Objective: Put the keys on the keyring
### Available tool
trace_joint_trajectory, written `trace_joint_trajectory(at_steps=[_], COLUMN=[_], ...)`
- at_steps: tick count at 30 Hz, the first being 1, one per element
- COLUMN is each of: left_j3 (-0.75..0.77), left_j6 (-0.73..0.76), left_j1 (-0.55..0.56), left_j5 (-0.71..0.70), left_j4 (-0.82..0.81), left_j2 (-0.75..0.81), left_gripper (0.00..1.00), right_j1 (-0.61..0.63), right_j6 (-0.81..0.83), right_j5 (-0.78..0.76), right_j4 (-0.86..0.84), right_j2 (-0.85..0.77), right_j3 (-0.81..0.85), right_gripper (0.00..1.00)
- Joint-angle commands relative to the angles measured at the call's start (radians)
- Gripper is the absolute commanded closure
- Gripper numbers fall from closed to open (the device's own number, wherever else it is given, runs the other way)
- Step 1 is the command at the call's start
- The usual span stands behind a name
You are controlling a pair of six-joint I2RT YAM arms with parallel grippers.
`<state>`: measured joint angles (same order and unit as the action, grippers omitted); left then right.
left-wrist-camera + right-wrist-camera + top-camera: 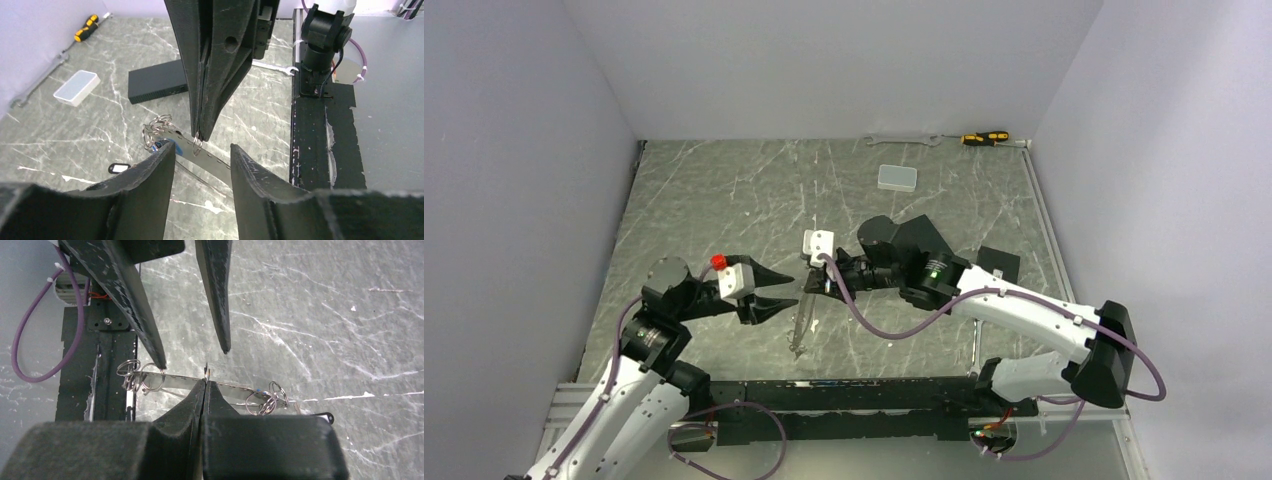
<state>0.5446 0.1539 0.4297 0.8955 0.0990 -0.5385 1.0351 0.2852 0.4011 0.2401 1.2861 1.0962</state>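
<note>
Silvery wire, the small split keyring (pixel 206 372) stands on edge between the jaws of the right gripper (pixel 205 384), which are pressed together on it, seemingly to steady it above the long flat perforated metal strip (pixel 175 380). The left gripper (pixel 202 150) faces the right one with jaws apart, likely ready to help. The keys' blue plastic tag (pixel 162 146) lies beside 1 of its fingers, the black-framed white-label tag (pixel 119 168) further outside the jaws.

- We see the left gripper (pixel 202 148) and right gripper (pixel 205 383) in matt black plastic, lightly scuffed.
- The perforated strip (pixel 230 386) is smooth, bright metal.
- The wire rings (pixel 270 396), and the small ring (pixel 206 371) in the right gripper's tips, are shiny metal.
- The key tag (pixel 119 168) is black plastic with a white label.
- The table (pixel 724 200) looks like grey-green marble with a dull sheen.
- The cable (pixel 16 347) has a smooth purple sheath.
</note>
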Motion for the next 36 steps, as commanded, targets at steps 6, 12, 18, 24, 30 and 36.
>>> trace_joint_trajectory(at_steps=[6,12,18,24,30,36], left_j3=[0.055,0.064,0.064,0.086,0.080,0.143], left_j6=[-0.033,-0.165,-0.333,-0.411,-0.443,-0.395], left_j1=[0.002,0.003,0.002,0.004,0.008,0.012], left_j5=[0.035,0.056,0.116,0.166,0.164,0.041], left_j4=[-0.052,-0.195,-0.386,-0.445,-0.476,-0.263], left_j2=[0.061,0.057,0.035,-0.007,-0.023,-0.023], left_gripper=[0.62,0.62,0.69,0.72,0.76,0.68], right_j1=[0.000,-0.026,-0.067,-0.070,-0.069,-0.047], right_j6=[0.000,-0.037,-0.104,-0.129,-0.130,-0.088], right_j5=[0.034,0.115,0.217,0.257,0.254,0.072], right_j4=[-0.179,-0.296,-0.396,-0.428,-0.406,-0.383], right_j2=[-0.144,-0.232,-0.285,-0.293,-0.275,-0.268], right_j3=[-0.032,-0.085,-0.138,-0.154,-0.144,-0.153], right_gripper=[1.00,1.00,1.00,1.00,1.00,1.00])
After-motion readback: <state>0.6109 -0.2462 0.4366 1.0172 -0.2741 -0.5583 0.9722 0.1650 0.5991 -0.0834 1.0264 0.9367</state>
